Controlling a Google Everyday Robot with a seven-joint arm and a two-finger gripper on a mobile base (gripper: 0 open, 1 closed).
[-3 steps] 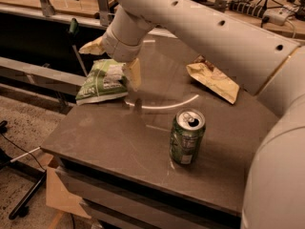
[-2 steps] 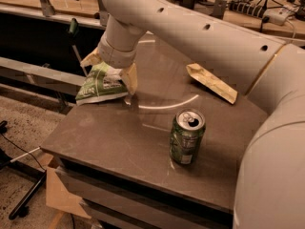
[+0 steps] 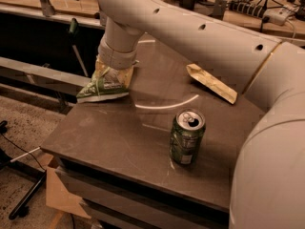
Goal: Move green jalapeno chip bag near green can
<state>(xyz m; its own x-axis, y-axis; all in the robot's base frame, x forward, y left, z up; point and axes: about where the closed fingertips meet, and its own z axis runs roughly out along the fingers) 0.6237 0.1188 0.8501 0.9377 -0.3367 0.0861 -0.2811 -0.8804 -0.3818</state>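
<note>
The green chip bag (image 3: 101, 88) lay at the far left corner of the worktop (image 3: 119, 137), its long axis running roughly left to right, with the lower, pointed end reaching the worktop's left edge and the other end rising toward the back. Only that lower green part, with its pale markings, could be seen; the upper end was covered by the pincer (image 3: 113, 78), which sat straight down on the bag under the thick pale wrist. The pincer was closing on the bag to grip it. The green can (image 3: 187, 137) stood upright near the front right of the worktop, silver top and pull tab showing, well apart from the bag. A tan bag (image 3: 212, 83) lay flat toward the back right, angled diagonally. The arm (image 3: 200, 37) swept across the top and right, cut off by the edge.
</note>
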